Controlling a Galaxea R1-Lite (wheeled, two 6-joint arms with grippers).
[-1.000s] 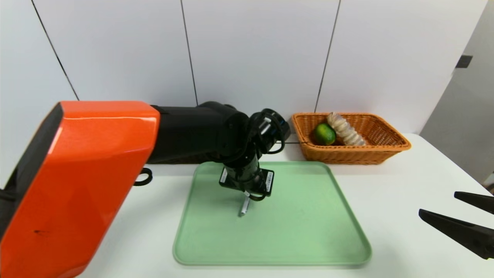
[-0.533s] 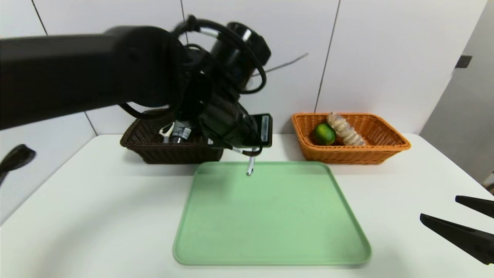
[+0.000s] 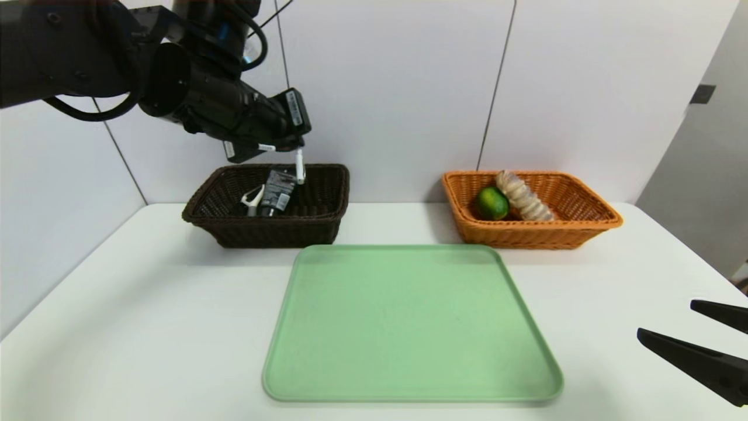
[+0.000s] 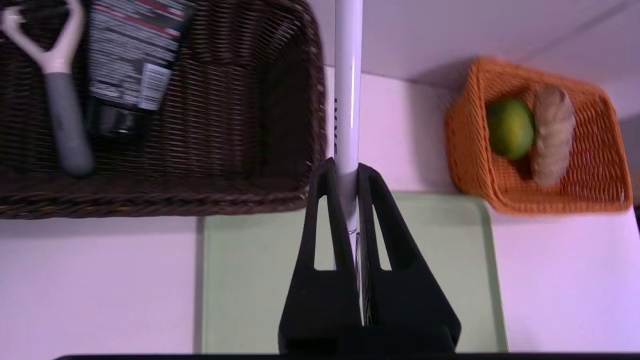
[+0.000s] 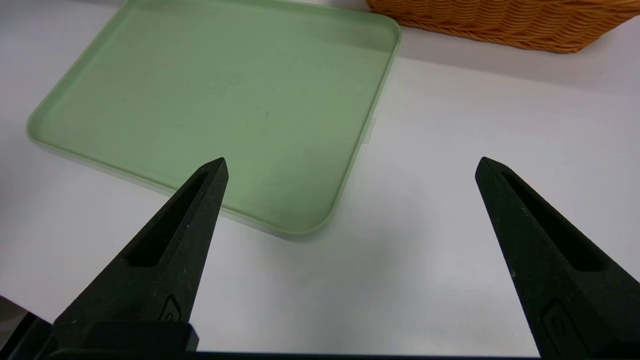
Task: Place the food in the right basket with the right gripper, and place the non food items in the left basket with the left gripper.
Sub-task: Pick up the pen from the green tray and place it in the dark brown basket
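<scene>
Left tool (image 3: 290,147), pinching the slim white pen (image 3: 300,166) near one end, hangs above the rectangular dark brown wicker basket (image 3: 327,225). Pen's long axis points down toward the basket's inner end, beside the black squeeze tube (image 3: 276,190) and white peeler (image 3: 252,198); release likely follows. Right tool (image 5: 350,170), spread wide, idles far from that basket.

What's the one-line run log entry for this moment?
left gripper: shut on slim white pen, above dark brown wicker basket | right gripper: open, parked | green tray: bare
</scene>
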